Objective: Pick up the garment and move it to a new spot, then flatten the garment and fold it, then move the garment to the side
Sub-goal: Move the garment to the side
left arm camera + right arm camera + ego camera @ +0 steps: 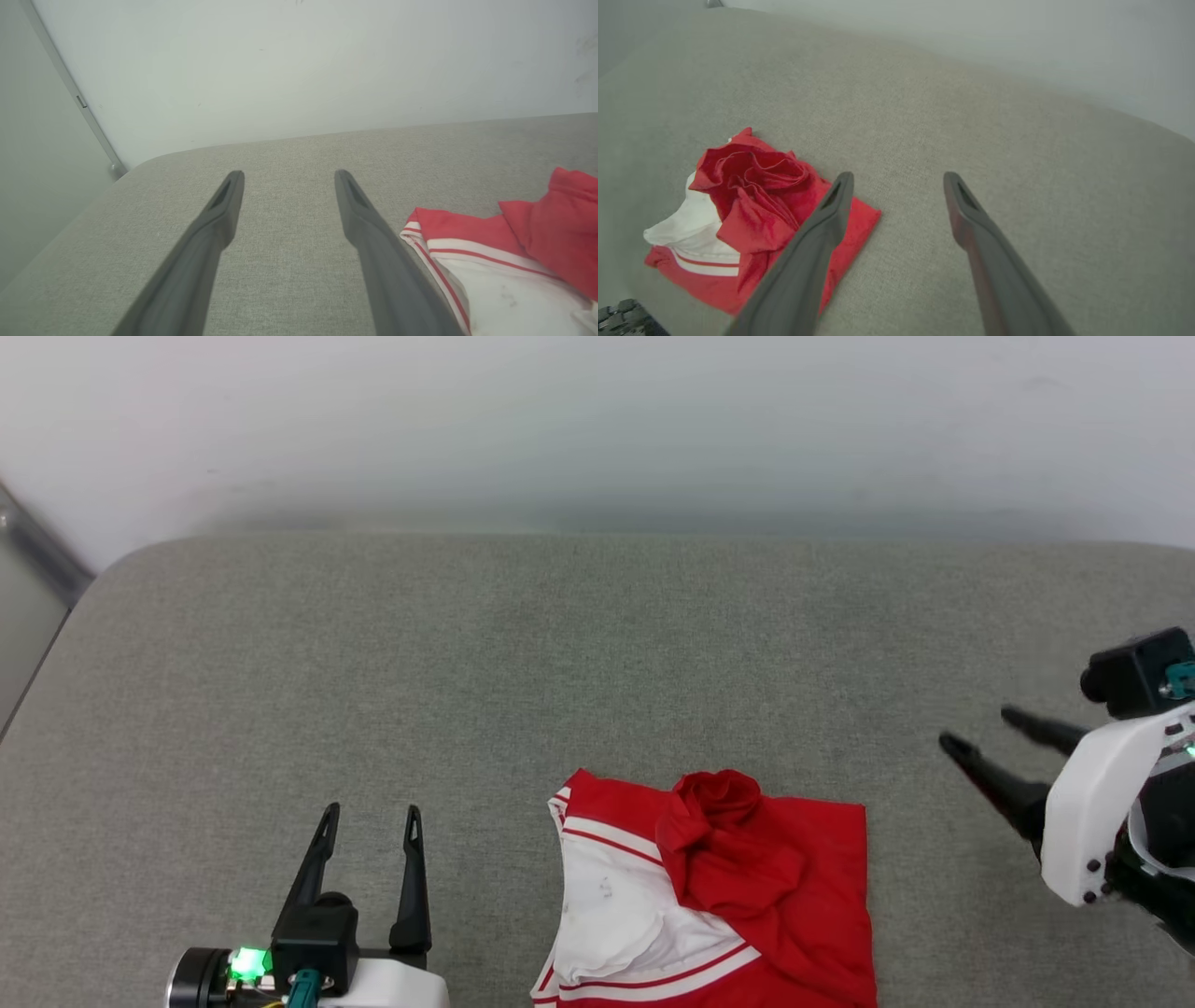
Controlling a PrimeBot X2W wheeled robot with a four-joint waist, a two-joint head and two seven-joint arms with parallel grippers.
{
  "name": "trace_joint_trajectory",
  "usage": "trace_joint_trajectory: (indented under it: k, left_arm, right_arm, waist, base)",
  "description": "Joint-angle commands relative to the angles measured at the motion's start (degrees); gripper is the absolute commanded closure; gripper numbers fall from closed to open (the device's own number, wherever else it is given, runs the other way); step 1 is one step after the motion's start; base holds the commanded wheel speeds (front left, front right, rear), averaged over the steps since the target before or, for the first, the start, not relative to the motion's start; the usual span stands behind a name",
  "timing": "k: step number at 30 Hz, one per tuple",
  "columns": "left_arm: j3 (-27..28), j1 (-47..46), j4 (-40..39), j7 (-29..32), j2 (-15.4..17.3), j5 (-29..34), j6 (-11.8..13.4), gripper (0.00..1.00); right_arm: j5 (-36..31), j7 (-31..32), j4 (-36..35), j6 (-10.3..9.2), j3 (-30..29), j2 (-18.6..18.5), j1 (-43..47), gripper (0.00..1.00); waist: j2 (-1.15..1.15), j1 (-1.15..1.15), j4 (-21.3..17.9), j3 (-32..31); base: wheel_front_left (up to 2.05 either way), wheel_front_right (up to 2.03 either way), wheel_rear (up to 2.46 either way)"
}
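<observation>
Head view: a grey cushion [597,644] runs to a white wall [597,420] at twelve o'clock, with a rounded corner at ten. The crumpled red and white shirt [803,896] lies at six, by the near edge. The left gripper [371,814] at seven and the right gripper [977,728] at three both have their fingers spread.

Left wrist view: the shirt is at four, with bare cushion ahead.

Right wrist view: the shirt is at eight, and open cushion runs from twelve to four.

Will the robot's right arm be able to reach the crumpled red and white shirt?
Probably yes. The open right tool hangs beside the small red-and-white fabric shirt, with just bare grey cushion between them and nothing blocking.
</observation>
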Motion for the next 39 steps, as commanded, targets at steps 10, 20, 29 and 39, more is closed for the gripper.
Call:
trace_joint_trajectory:
  k: [10, 20, 29, 39]
  left_arm:
    - [-0.77, -3.69, -0.48, -0.13, -0.63, 0.04, -0.87, 0.00]
    - [-1.56, -7.83, -0.45, -0.13, -1.18, 0.32, -1.34, 0.00]
    - [-1.82, -8.92, 0.04, -0.13, -1.57, 0.09, -1.39, 0.00]
    - [-1.60, -6.80, 0.88, -0.14, -1.73, -0.15, -1.20, 0.00]
  right_arm:
    - [16.75, 16.55, 5.55, -0.02, 0.41, 0.21, 3.65, 0.00]
    - [19.07, 14.64, 12.90, -0.02, 4.66, 5.84, 1.65, 0.00]
    - [18.30, 12.49, 18.23, -0.07, 13.79, 7.01, 2.61, 0.89]
    - [18.94, 5.47, 15.46, -0.06, 17.32, 1.93, -4.31, 1.00]
  waist:
    - [0.00, 0.00, 2.08, 4.74]
    - [0.00, 0.00, 5.06, 10.88]
    - [0.00, 0.00, 6.23, 11.81]
    - [0.00, 0.00, 5.40, 8.05]
  base:
    - [0.00, 0.00, 0.00]
    - [0.00, 0.00, 0.00]
    - [0.00, 0.00, 0.00]
    - [0.00, 0.00, 0.00]
